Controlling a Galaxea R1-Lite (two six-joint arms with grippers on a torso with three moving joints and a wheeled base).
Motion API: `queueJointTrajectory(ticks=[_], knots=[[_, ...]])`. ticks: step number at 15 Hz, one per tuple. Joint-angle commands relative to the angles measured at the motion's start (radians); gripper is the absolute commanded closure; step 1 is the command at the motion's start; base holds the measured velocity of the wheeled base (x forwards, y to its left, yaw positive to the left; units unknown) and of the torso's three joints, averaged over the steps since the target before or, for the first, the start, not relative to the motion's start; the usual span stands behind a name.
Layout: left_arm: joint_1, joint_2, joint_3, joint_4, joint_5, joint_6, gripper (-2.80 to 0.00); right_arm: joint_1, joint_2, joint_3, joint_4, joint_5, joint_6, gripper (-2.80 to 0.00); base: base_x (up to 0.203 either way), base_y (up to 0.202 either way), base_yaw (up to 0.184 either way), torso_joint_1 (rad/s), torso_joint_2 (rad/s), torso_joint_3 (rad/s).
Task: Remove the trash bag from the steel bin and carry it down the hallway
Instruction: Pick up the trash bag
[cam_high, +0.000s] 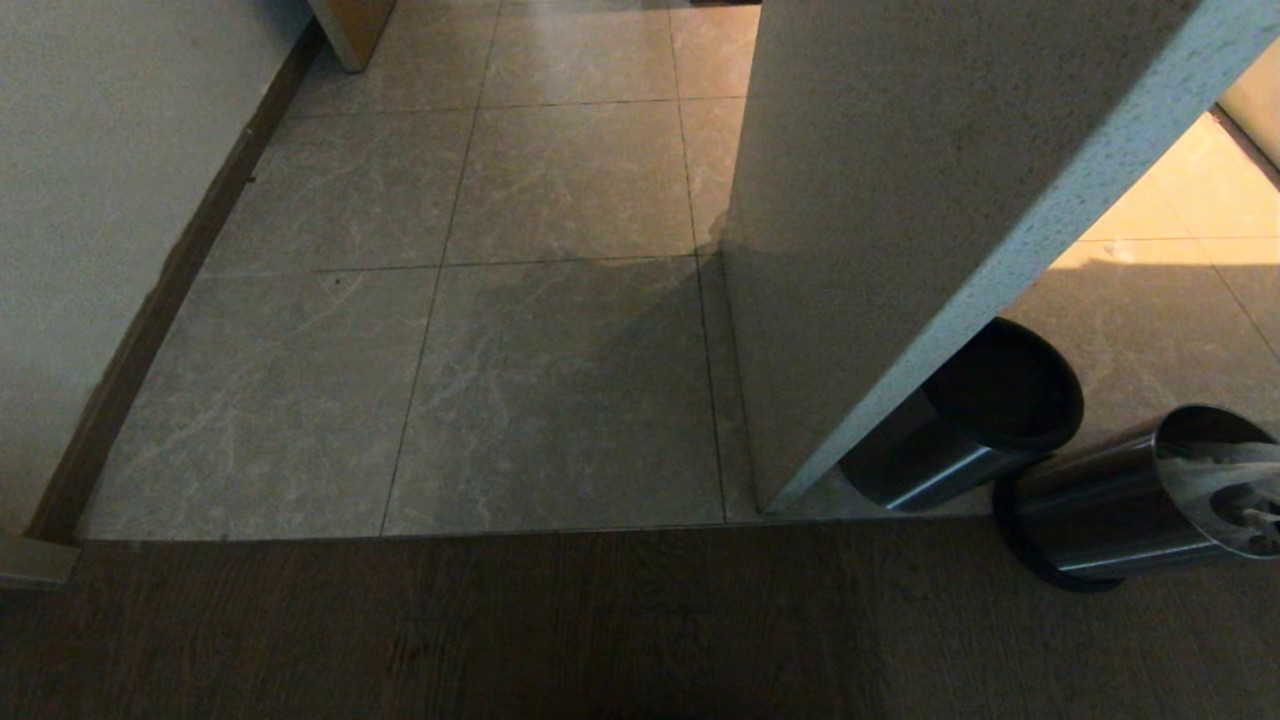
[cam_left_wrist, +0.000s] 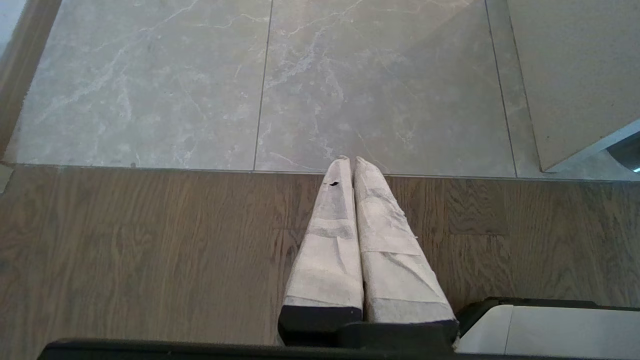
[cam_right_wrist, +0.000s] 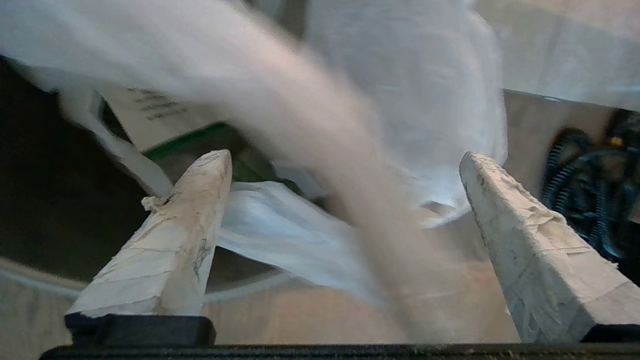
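The right gripper (cam_right_wrist: 345, 200) stands wide open, gripping nothing — the trash bag (cam_right_wrist: 400, 110) hangs loose and blurred between and beyond its fingers, at the steel bin (cam_high: 1130, 500), positioned for a fresh grasp. The left gripper (cam_left_wrist: 350, 167) is closed, empty — parked over the floor.

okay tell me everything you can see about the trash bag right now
The trash bag is thin white plastic, translucent and crumpled, with green and dark print showing on a piece of trash in the bin. In the right wrist view its folds hang blurred between the spread fingers of the right gripper, which is open, so nothing clamps it; whether plastic brushes a finger cannot be told. In the head view, white plastic shows in the mouth of the steel bin at the far right, so part of it seems still inside.
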Motion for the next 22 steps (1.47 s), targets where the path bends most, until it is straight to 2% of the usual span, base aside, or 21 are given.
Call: queueJointTrajectory(ticks=[1, 8, 13, 22], knots=[[0.000, 0.000, 0.002, 0.000, 0.000, -0.001, 0.00, 0.008, 0.035, -0.021, -0.003, 0.039, 0.029, -2.80, 0.000, 0.000, 0.000, 0.000, 0.00, 0.000], [0.000, 0.000, 0.000, 0.000, 0.000, -0.001, 0.00, 0.034, 0.098, -0.079, -0.031, 0.056, 0.045, -2.80, 0.000, 0.000, 0.000, 0.000, 0.00, 0.000], [0.000, 0.000, 0.001, 0.000, 0.000, -0.001, 0.00, 0.049, 0.112, -0.105, -0.033, 0.128, 0.045, -2.80, 0.000, 0.000, 0.000, 0.000, 0.00, 0.000], [0.000, 0.000, 0.002, 0.000, 0.000, -0.001, 0.00, 0.055, 0.238, -0.251, -0.033, 0.129, 0.056, -2.80, 0.000, 0.000, 0.000, 0.000, 0.00, 0.000]])
